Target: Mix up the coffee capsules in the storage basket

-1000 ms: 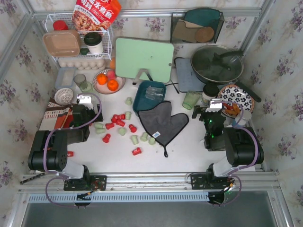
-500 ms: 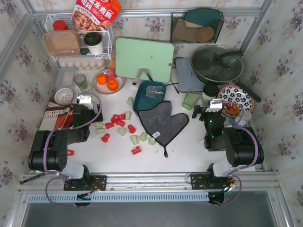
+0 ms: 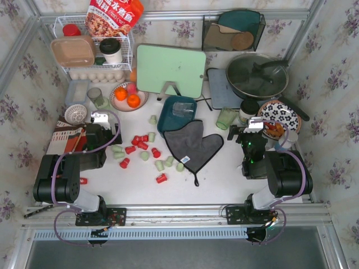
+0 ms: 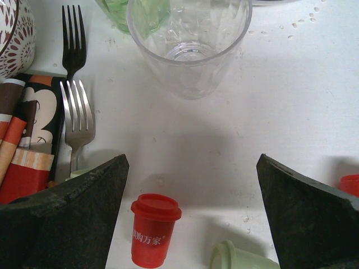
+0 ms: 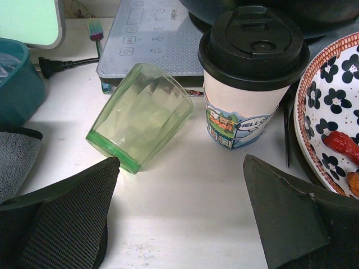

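Several red and pale green coffee capsules (image 3: 145,155) lie scattered on the white table left of centre. The teal storage basket (image 3: 166,121) stands behind them, with only a clear wrapper inside; its edge shows in the right wrist view (image 5: 17,84). My left gripper (image 3: 101,124) is open and empty. In the left wrist view (image 4: 192,168) a red capsule (image 4: 154,230) stands upright between the jaws near the left finger, and a green capsule (image 4: 241,256) lies on its side. My right gripper (image 3: 249,131) is open and empty over bare table (image 5: 180,168).
A clear glass (image 4: 189,45), a fork (image 4: 77,120) and a magazine lie ahead of the left gripper. A tipped green glass (image 5: 140,115), a lidded paper cup (image 5: 249,78) and a flowered plate (image 5: 331,112) lie ahead of the right one. A grey mitt (image 3: 193,145) lies by the basket.
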Available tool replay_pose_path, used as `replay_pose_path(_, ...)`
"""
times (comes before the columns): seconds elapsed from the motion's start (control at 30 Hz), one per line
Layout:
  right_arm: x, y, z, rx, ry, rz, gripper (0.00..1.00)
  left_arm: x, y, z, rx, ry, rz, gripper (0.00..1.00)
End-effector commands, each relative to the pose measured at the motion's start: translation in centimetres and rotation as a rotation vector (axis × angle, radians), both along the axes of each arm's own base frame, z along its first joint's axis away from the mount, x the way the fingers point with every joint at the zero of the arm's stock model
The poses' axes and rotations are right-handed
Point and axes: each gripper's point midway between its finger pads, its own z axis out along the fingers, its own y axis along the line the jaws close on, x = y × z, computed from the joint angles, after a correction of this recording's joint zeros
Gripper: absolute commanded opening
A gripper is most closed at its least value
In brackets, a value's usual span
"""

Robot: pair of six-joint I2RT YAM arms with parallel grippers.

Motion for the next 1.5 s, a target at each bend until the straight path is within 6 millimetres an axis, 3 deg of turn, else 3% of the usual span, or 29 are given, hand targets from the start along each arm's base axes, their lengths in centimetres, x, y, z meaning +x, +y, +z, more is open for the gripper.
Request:
replay_pose_path(0.0,0.2,-0.1,0.8,0.011,-0.030,-0.012,1.00,0.4,-0.2,0.7,0.002,-0.029,-0.015,1.00)
replay_pose_path(0.13,0.2,-0.1,0.7,0.009,-0.028,-0.012,1.00,0.3,-0.9,2.0,0.008,-0.012,-0.058,1.00)
replay_pose_path(0.2,0.2,-0.1,0.8,0.008,-0.028,-0.012,1.00,-0.1,-0.3,3.6,-0.021,0.037,0.010,1.00)
replay_pose_path(0.33,0.2,-0.1,0.8,0.008,-0.031,-0.012,1.00,-0.4,0.1,3.7,-0.052,0.075,0.069,1.00)
replay_pose_path(0.47,0.1,-0.6,1.3,0.019,-0.030,-0.042,1.00,-1.8,-1.1,9.6,-0.201,0.129,0.138,1.00)
replay_pose_path(0.57,-0.4,-1.6,2.3,0.037,-0.049,-0.108,1.00,-3.1,-1.4,12.0,-0.271,0.168,0.193,1.00)
replay_pose_path(0.7,-1.0,-3.3,3.6,0.116,-0.020,-0.235,1.00,-5.8,-1.2,13.4,-0.321,0.280,0.280,1.00)
replay_pose_path(0.83,-1.3,-3.6,5.9,0.180,-0.043,-0.267,1.00,-7.8,-0.9,13.9,-0.412,0.258,0.379,1.00)
replay_pose_path(0.97,-1.1,-3.2,6.7,0.231,0.009,-0.267,1.00,-8.1,-0.6,13.8,-0.528,0.133,0.438,1.00)
replay_pose_path(1.03,-1.1,-2.9,6.9,0.246,0.021,-0.258,1.00,-7.9,-1.7,14.2,-0.527,0.117,0.335,1.00)
replay_pose_path(1.23,-1.2,0.4,7.5,0.261,0.077,-0.138,1.00,-7.8,-2.5,14.3,-0.483,0.116,0.259,1.00)
replay_pose_path(1.37,-2.0,4.1,7.7,0.236,0.106,-0.046,0.98,-7.5,-3.0,13.1,-0.483,0.099,0.237,1.00)
replay_pose_path(1.47,-3.3,8.0,7.3,0.208,0.131,0.057,0.96,-7.2,-3.9,12.0,-0.496,0.076,0.190,1.00)
